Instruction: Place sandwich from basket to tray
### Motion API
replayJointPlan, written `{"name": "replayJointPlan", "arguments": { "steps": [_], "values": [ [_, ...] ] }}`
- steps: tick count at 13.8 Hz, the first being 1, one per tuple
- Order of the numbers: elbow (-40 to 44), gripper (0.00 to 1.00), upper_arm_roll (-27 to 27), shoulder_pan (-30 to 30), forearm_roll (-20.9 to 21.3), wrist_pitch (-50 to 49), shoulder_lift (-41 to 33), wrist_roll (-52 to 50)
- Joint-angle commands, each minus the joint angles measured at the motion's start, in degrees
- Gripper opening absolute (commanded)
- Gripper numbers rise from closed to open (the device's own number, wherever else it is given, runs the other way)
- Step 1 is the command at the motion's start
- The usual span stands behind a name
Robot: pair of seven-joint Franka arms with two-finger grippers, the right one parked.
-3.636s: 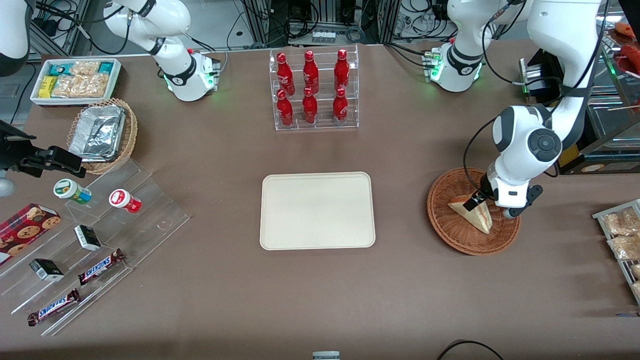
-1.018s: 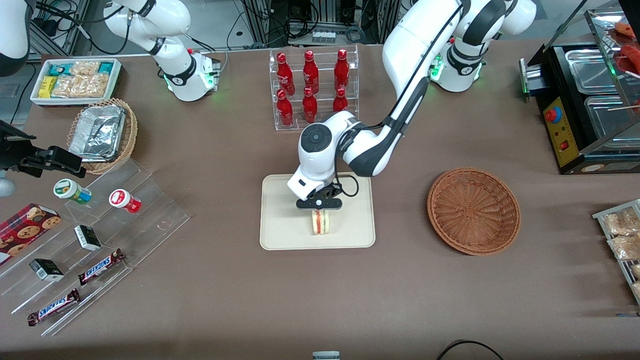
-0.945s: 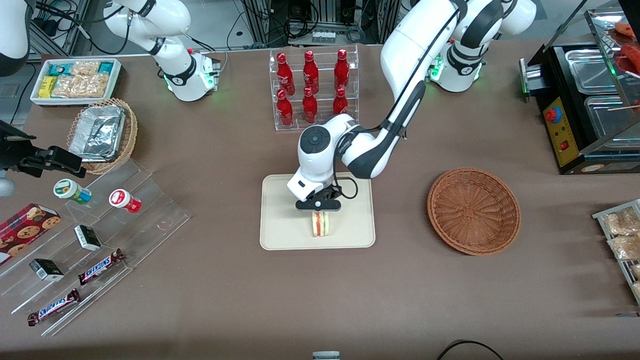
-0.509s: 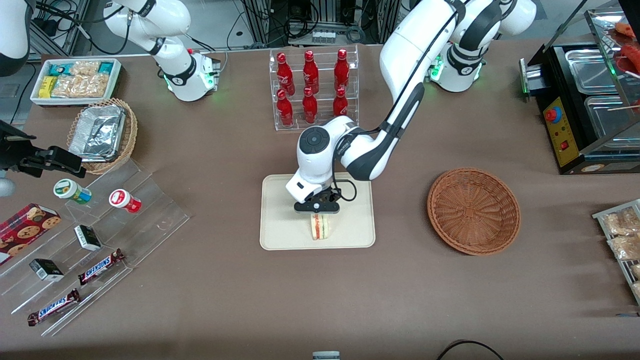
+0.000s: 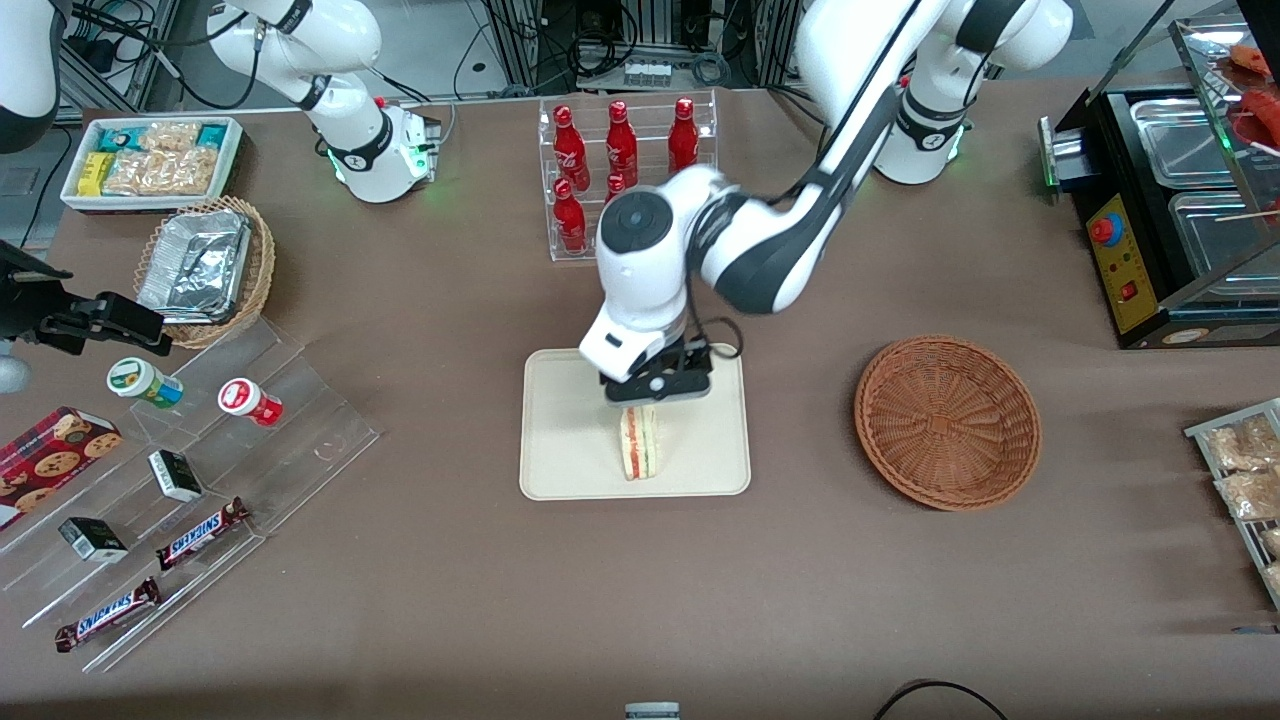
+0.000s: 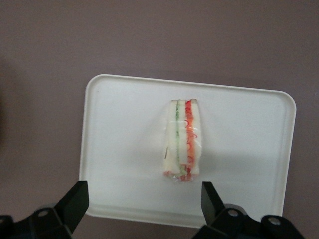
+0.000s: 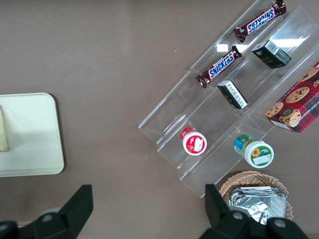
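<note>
The sandwich [image 5: 638, 443] lies on the tray [image 5: 560, 440], released beneath the wide-open, empty gripper [image 5: 655, 392].

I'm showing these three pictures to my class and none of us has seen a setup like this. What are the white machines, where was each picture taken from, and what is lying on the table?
The white machines are robot arms bolted to a brown table. One picture looks down on the table from the front. The other two come from cameras on the arms' wrists, looking straight down.

The working arm's gripper hangs above a cream tray. Its jaws are open and hold nothing. A wrapped sandwich rests on the tray with its red and green filling showing. The brown wicker basket, toward the working arm's end of the table, has nothing in it.

Elsewhere sit a rack of red bottles, chocolate bars on clear steps, and a foil-lined basket.
</note>
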Motion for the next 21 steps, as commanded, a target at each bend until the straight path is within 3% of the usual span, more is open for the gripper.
{"name": "replayJointPlan", "arguments": {
  "steps": [1,7,15,19,21],
  "values": [
    [-2.1,0.99,4.5,-0.1,-3.7,-6.6,-6.8,-0.1],
    [-4.2,0.99,14.1,-0.1,-3.8,-21.2,-18.3,7.6],
    [-5.2,0.99,30.3,-0.1,-7.7,-26.9,-25.0,28.5],
    [-5.2,0.99,33.8,0.3,-7.8,-28.4,-27.2,35.6],
    [-4.9,0.99,32.0,6.3,-8.8,-30.4,-28.5,40.0]
  ]
}}
